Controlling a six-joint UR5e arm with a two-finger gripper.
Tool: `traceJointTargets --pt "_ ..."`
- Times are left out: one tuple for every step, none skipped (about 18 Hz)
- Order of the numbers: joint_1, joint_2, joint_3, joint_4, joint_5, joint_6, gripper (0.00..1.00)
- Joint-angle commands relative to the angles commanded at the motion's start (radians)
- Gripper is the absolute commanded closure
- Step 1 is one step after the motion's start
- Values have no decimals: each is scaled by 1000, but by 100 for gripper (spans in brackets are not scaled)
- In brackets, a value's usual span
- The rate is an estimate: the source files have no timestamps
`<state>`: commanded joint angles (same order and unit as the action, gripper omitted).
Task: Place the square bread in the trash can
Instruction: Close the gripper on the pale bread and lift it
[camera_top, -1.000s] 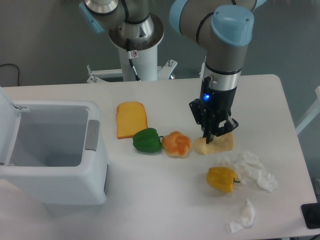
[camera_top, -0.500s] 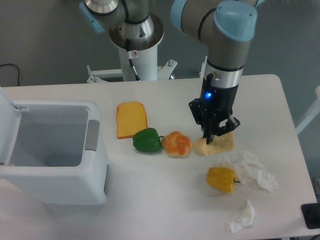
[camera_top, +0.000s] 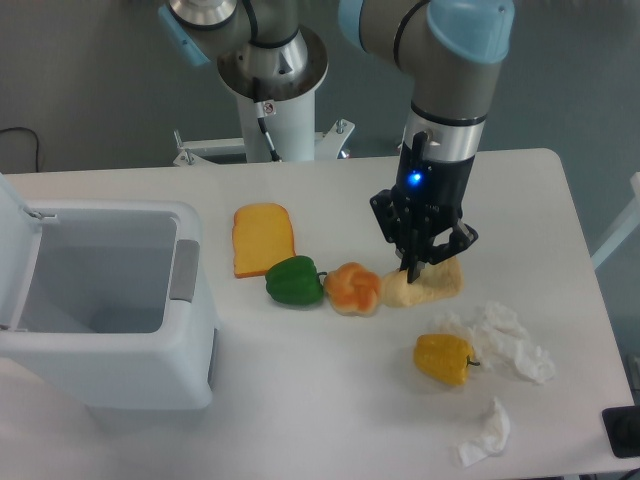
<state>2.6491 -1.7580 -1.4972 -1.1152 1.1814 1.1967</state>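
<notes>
The square bread (camera_top: 432, 286), a pale cream lumpy chunk, is right of centre, its left end in view close to the orange knotted bun (camera_top: 354, 288). My gripper (camera_top: 417, 268) comes down at a slant onto its middle and is shut on it. Whether the bread still touches the white table cannot be told. The trash can (camera_top: 190, 345), a boxy white bin with a grey rim panel, stands at the left front with its lid (camera_top: 14, 222) hinged open and its inside showing.
An orange toast slice (camera_top: 263, 238) and a green pepper (camera_top: 294, 281) lie between the bun and the bin. A yellow pepper (camera_top: 444, 358) and crumpled white tissues (camera_top: 505, 338) (camera_top: 487, 432) lie in front of the bread. The robot base (camera_top: 272, 75) stands behind.
The gripper has shifted a little left and up, and the square bread has moved with it, closer to the bun.
</notes>
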Motion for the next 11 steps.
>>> traceJointTargets --pt "11 5 2 2 -23 -14 100" --pt "21 6 3 0 -51 -29 100" --pt "23 11 5 -11 -74 -49 100" --pt "25 18 5 -20 -91 -69 100" --pt "23 20 6 -20 -106 -95 100" --pt "22 20 6 -20 -127 -133 100" --pt "19 20 6 -18 -155 -170 100" --pt "17 20 6 -17 -178 -195 100" --pt "14 22 6 -17 -190 -209 100" --pt "12 28 9 -15 -195 -222 100" --pt "5 31 18 -15 -198 -242 100"
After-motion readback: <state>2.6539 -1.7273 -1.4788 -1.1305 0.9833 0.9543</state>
